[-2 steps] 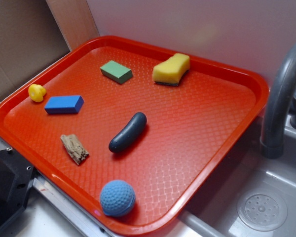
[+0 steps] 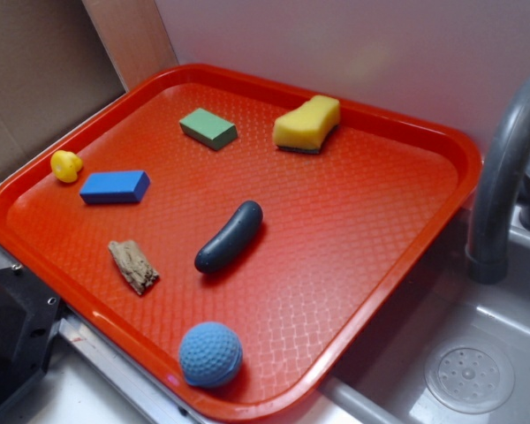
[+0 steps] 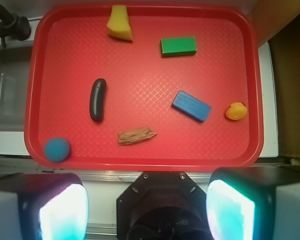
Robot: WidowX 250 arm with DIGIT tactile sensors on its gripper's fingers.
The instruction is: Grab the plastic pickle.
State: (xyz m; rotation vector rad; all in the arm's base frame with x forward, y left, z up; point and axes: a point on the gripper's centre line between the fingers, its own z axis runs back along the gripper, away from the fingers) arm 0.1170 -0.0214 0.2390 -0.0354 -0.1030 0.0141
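The plastic pickle (image 2: 229,237) (image 3: 97,99) is a smooth dark blue-grey sausage shape lying flat near the middle of the red tray (image 2: 397,132) (image 3: 140,161). In the wrist view my gripper (image 3: 147,210) hangs high above the tray's near edge, well away from the pickle, open, with its two glowing pads (image 3: 62,212) wide apart and nothing between them. The gripper does not show in the exterior view; only a black piece of the robot (image 2: 13,331) shows at the lower left.
On the tray also lie a dimpled blue ball (image 2: 210,354), a brown wood-like chunk (image 2: 134,266), a blue block (image 2: 115,186), a green block (image 2: 208,128), a yellow sponge (image 2: 307,123) and a small yellow duck (image 2: 66,165). A sink with a grey faucet (image 2: 503,168) is at the right.
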